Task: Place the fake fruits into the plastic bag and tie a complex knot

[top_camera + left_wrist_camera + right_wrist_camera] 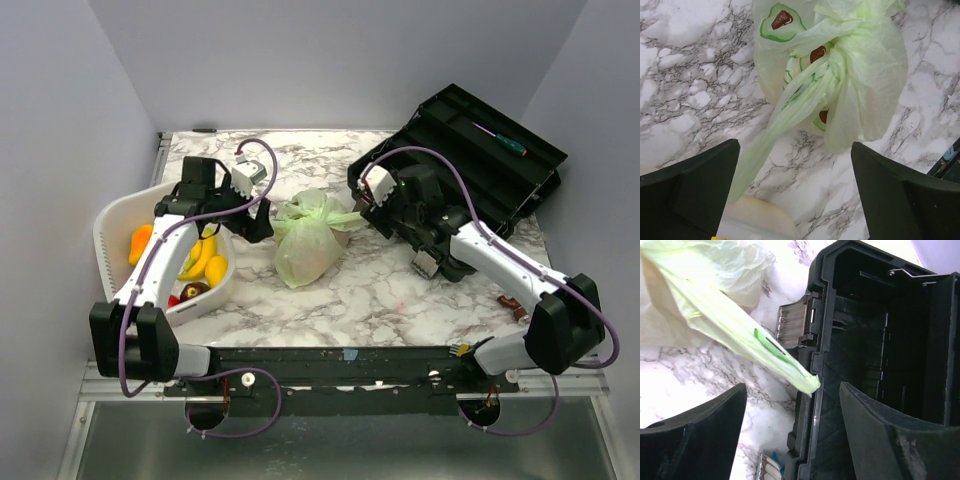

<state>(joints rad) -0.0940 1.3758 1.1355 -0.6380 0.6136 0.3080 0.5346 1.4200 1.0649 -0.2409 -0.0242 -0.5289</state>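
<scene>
The pale green plastic bag (308, 245) lies closed on the marble table between my arms. Its knot (320, 212) is a twisted bunch on top. In the left wrist view the bag (865, 75) shows avocado prints, and one loose handle end (765, 150) trails toward my left gripper (795, 200), which is open and empty. My left gripper (262, 230) sits just left of the bag. My right gripper (357, 205) is open and empty just right of it. The other loose end (765, 347) points between its fingers. Fake fruits, an orange mango (140, 243) and yellow bananas (200, 258), lie in the white basket (108, 225).
An open black toolbox (470, 160) stands at the back right with a green-handled screwdriver (505, 142) in it. Its edge (880, 340) is right beside my right gripper. A small brown piece (515, 305) lies by the right arm. The basket rim (760, 220) is under my left gripper.
</scene>
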